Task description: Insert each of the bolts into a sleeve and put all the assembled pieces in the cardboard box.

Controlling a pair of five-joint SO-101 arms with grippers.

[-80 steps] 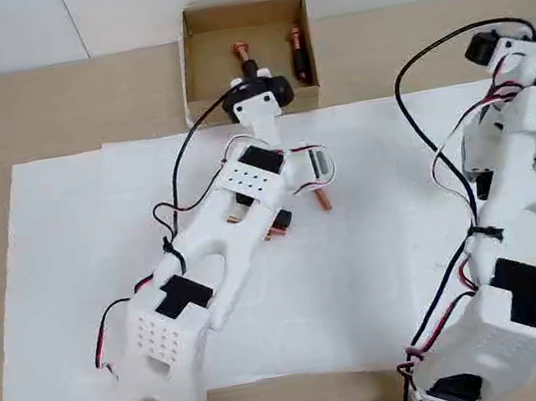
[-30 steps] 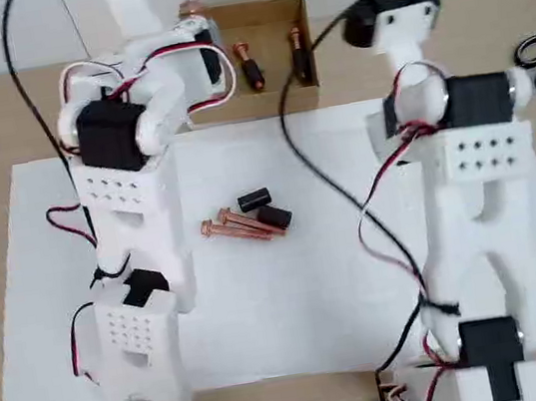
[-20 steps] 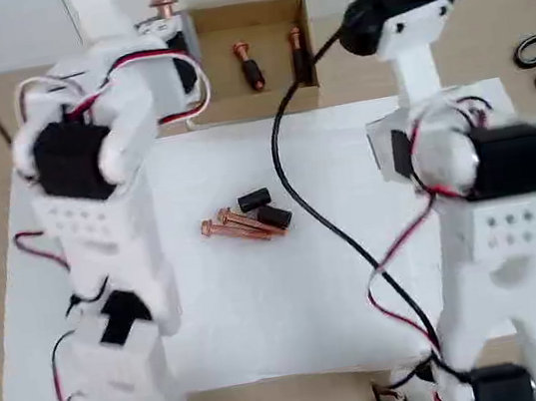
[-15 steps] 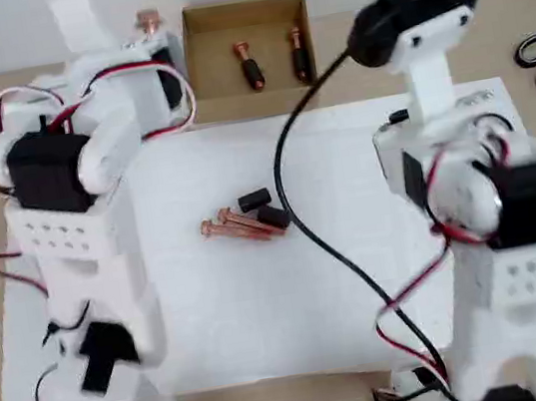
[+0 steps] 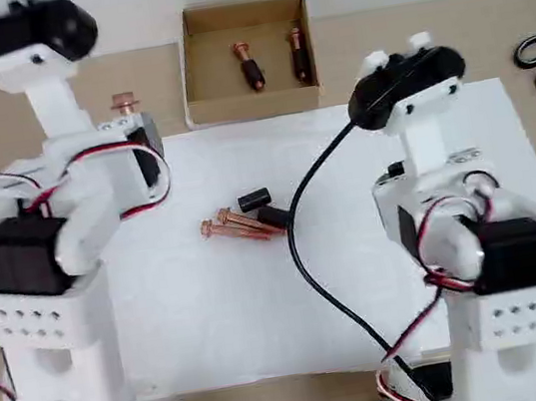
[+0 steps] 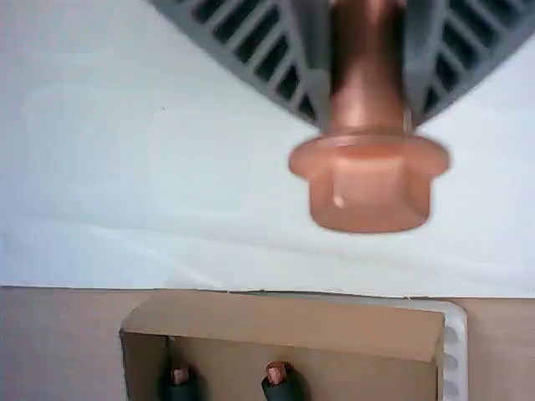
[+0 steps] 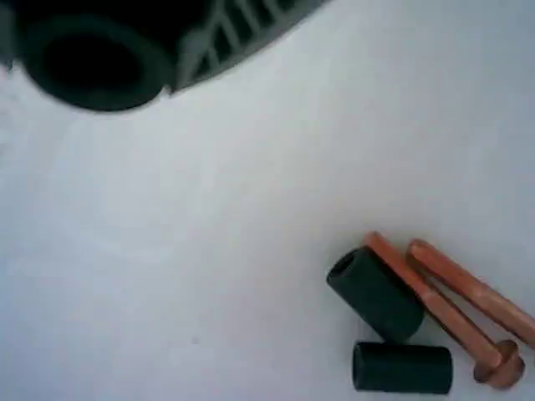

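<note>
Copper bolt [image 6: 366,180] clenched in left jaws, raised left of cardboard box [image 5: 254,108] | black sleeve [image 7: 96,63] grasped in right jaws | two loose bolts [image 5: 236,225], two loose sleeves [image 5: 255,200] together mid white sheet [image 5: 266,322] | two assembled pieces [image 5: 248,65] inside box

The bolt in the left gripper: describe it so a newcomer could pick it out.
Start at the cardboard box at the back; just to its left hangs the left gripper. The bolt is the copper one clamped in it, flanged head sticking out, unlike the two bare bolts lying on the white sheet.
</note>
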